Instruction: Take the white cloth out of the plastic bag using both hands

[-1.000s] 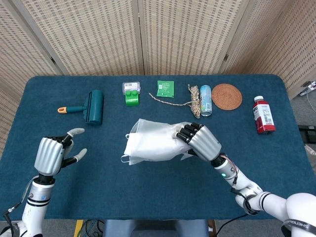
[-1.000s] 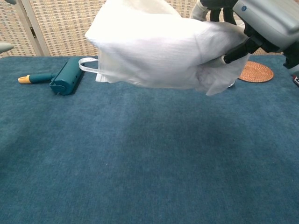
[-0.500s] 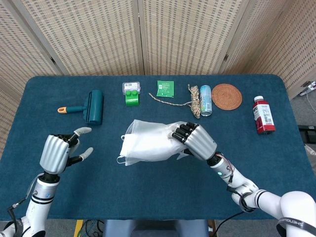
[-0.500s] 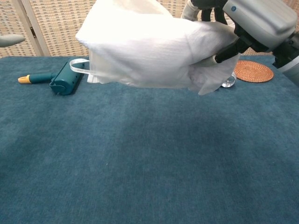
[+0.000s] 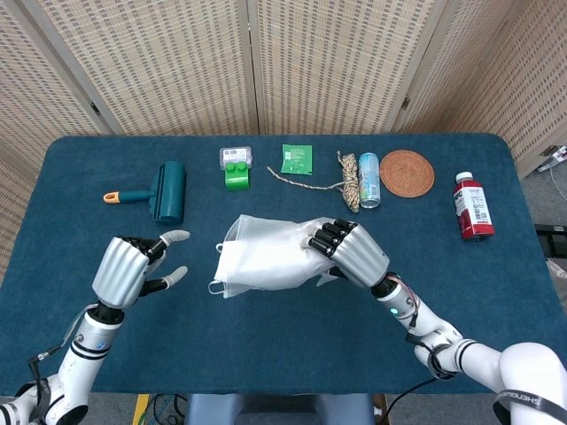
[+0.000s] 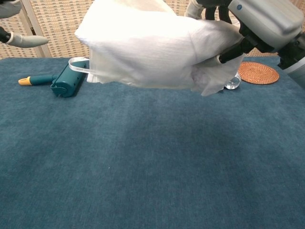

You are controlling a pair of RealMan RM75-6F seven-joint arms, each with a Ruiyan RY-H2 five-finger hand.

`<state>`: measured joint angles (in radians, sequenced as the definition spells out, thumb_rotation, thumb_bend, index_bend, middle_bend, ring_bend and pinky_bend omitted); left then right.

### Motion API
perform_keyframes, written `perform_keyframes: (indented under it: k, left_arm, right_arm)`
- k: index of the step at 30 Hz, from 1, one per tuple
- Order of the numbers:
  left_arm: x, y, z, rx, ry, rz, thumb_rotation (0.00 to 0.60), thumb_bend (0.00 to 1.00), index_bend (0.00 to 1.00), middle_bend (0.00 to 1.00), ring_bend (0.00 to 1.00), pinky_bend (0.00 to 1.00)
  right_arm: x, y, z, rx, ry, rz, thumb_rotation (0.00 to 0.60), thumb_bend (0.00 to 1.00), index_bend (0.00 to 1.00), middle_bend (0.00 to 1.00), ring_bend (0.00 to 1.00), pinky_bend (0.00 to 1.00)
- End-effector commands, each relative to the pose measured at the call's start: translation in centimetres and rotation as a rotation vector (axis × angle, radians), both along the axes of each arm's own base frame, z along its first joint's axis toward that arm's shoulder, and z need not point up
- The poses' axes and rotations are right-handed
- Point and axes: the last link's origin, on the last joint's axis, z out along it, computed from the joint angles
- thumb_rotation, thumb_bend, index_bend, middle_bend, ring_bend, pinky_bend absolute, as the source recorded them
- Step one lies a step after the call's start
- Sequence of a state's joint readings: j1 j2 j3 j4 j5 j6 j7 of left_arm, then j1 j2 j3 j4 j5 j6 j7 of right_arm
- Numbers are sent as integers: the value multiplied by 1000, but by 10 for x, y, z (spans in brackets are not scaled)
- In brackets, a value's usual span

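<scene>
Two hands frame a crinkled, translucent plastic bag (image 5: 266, 257) with the soft white cloth (image 6: 143, 43) bulging inside it, lifted above the napped blue table (image 5: 292, 354). Left of it, the left hand (image 5: 133, 268) hangs empty, its fingers spread apart, nearer the bag than a second ago. On the right, the right hand (image 5: 350, 251) grips the bag's bunched end, shifted slightly leftward.
</scene>
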<state>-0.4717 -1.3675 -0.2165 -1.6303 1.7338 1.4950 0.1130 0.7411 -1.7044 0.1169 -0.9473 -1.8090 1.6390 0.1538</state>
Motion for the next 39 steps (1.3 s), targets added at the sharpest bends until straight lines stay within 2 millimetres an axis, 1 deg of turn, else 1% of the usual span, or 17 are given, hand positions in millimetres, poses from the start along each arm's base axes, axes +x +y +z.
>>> perform_keyframes:
  k: [1, 4, 7, 16, 25, 39]
  left_arm:
    - [2, -1, 0, -11, -1, -7, 600, 116, 341, 1000, 900, 1000]
    - [4, -3, -1, -25, 1, -14, 600, 70, 335, 1000, 900, 1000]
    - [8, -3, -2, -34, 3, -22, 600, 52, 332, 1000, 900, 1000]
    - [22, 0, -4, -42, -10, -55, 600, 51, 326, 1000, 900, 1000]
    - [33, -2, -6, -49, -3, -88, 600, 50, 322, 1000, 900, 1000]
    - [49, 2, -10, -63, 11, -123, 600, 38, 312, 1000, 902, 1000]
  right_arm:
    - [0, -1, 0, 0, -2, 0, 600, 537, 568, 677, 653, 722]
    - [1, -2, -1, 0, -9, 1, 600, 538, 569, 676, 652, 722]
    - [4, -2, -2, 2, -17, 8, 600, 538, 568, 676, 652, 722]
    - [9, -3, -3, -7, -26, 27, 600, 540, 569, 675, 651, 722]
    - [12, -5, -4, -19, -34, 37, 600, 541, 569, 673, 648, 722]
    - [20, -5, -5, -19, -40, 70, 600, 543, 569, 671, 646, 722]
